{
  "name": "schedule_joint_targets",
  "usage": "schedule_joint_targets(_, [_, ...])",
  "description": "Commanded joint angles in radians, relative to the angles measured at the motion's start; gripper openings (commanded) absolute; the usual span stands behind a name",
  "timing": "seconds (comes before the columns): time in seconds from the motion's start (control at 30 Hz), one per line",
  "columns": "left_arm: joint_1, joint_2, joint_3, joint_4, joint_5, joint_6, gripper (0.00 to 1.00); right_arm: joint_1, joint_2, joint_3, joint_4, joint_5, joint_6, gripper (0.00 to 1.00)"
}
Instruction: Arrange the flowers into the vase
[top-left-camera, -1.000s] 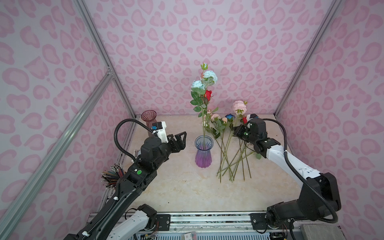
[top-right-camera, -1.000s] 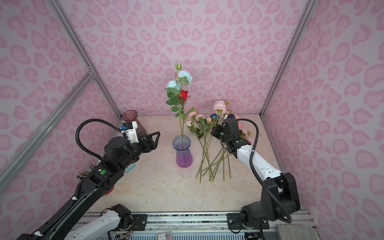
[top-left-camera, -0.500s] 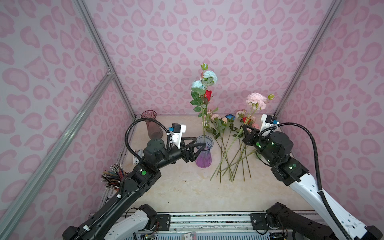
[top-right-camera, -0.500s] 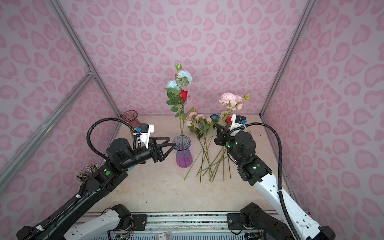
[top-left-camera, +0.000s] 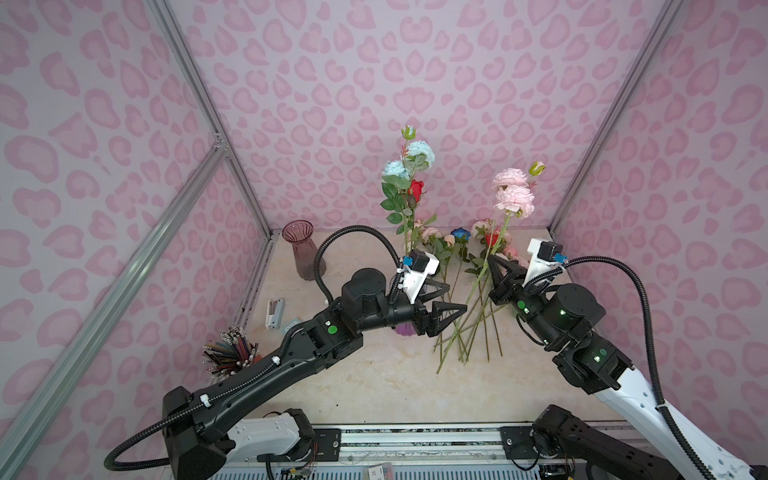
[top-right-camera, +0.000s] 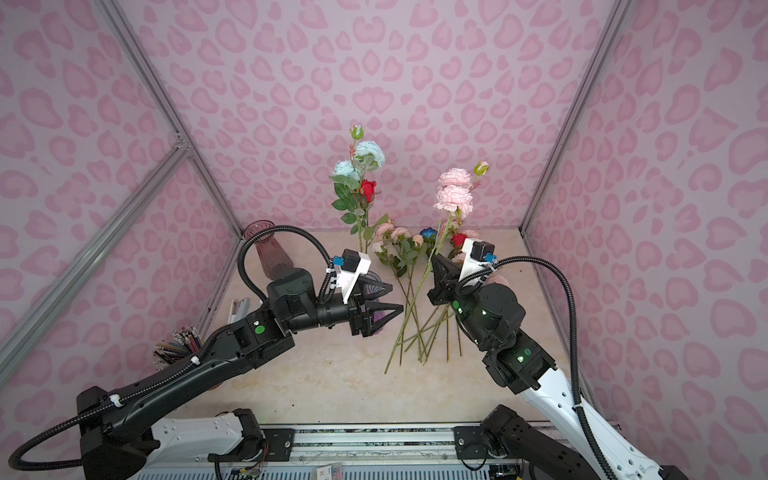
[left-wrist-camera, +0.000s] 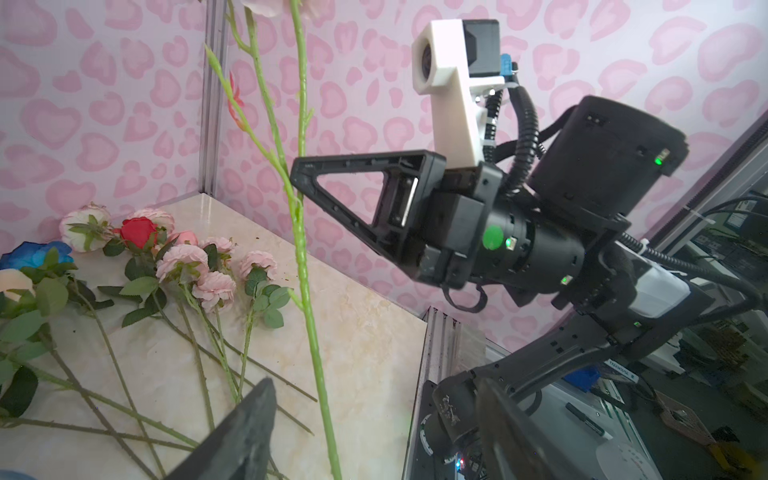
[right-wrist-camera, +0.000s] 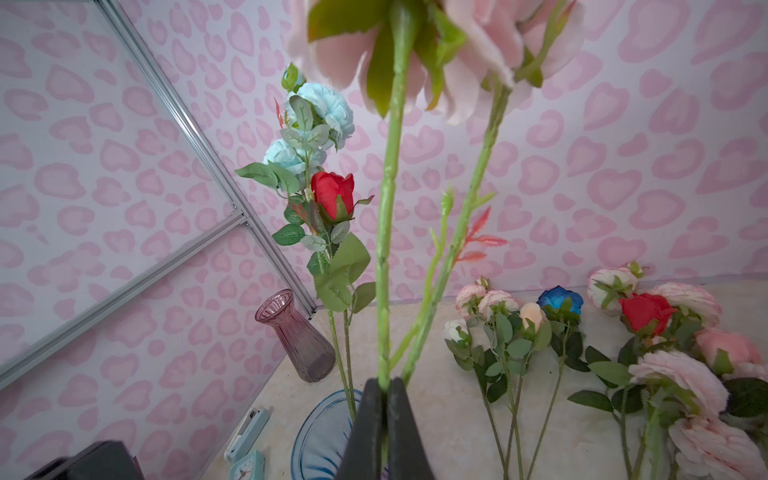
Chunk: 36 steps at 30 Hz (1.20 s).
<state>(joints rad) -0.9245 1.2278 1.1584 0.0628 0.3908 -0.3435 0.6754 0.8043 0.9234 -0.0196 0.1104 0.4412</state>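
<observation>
Marble tabletop, pink peony between right fingers

Pink heart-blotched walls rise beyond and beside the right gripper. A beige marbled floor lies beneath it, and aluminium posts edge the corners.

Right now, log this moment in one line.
left gripper: open, empty | right gripper: shut on pink peony stem, upright | blue-rimmed vase: light blue peonies, red rose
</observation>
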Motion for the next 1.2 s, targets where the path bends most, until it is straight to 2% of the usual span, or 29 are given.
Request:
schedule_joint_targets(0.0, [-0.004, 0.045, 0.048, -0.004, -0.006, 0.001, 0.71, 0.042, -0.021, -0.007, 0.048, -0.031, -0.016, 0.0])
schedule_joint_targets(0.27, [-0.008, 0.076, 0.048, 0.02, 0.061, -0.012, 0.65, 0.165, -0.048, -0.014, 0.064, -0.002, -0.064, 0.0])
schedule_joint_targets(0.3, [-0.008, 0.077, 0.05, 0.024, 0.066, -0.016, 0.62, 0.17, -0.047, -0.015, 0.068, -0.001, -0.066, 0.0])
schedule_joint_targets(0.4, [-0.008, 0.093, 0.066, 0.024, 0.078, -0.018, 0.45, 0.187, -0.042, -0.012, 0.076, -0.001, -0.073, 0.0])
schedule_joint_targets(0.47, [-0.008, 0.108, 0.082, 0.013, 0.076, -0.018, 0.3, 0.195, -0.042, -0.011, 0.078, 0.003, -0.078, 0.0])
schedule_joint_targets(0.53, [-0.008, 0.114, 0.086, 0.011, 0.08, -0.022, 0.23, 0.198, -0.044, -0.011, 0.075, 0.003, -0.076, 0.0])
schedule_joint_targets(0.57, [-0.008, 0.114, 0.086, 0.013, 0.08, -0.025, 0.16, 0.197, -0.045, -0.012, 0.074, -0.001, -0.076, 0.0])
schedule_joint_targets(0.6, [-0.008, 0.114, 0.086, 0.015, 0.077, -0.028, 0.1, 0.199, -0.044, -0.011, 0.072, -0.003, -0.076, 0.02])
schedule_joint_targets(0.63, [-0.008, 0.113, 0.089, 0.013, 0.069, -0.031, 0.04, 0.2, -0.046, -0.013, 0.072, -0.008, -0.077, 0.09])
schedule_joint_targets(0.67, [-0.009, 0.109, 0.089, 0.012, 0.057, -0.035, 0.04, 0.199, -0.049, -0.014, 0.067, -0.012, -0.08, 0.21])
schedule_joint_targets(0.73, [-0.008, 0.094, 0.084, 0.013, 0.03, -0.042, 0.04, 0.203, -0.056, -0.013, 0.06, -0.01, -0.085, 0.36])
schedule_joint_targets(0.83, [-0.008, 0.057, 0.074, 0.004, -0.039, -0.034, 0.04, 0.204, -0.081, -0.017, 0.058, 0.005, -0.09, 0.46])
schedule_joint_targets(1.03, [-0.007, -0.055, 0.028, 0.003, -0.287, 0.035, 0.04, 0.204, -0.124, -0.032, 0.063, 0.0, -0.104, 0.49])
schedule_joint_targets(1.17, [-0.007, -0.106, 0.024, 0.002, -0.366, 0.098, 0.04, 0.205, -0.154, -0.059, 0.054, 0.051, -0.127, 0.49])
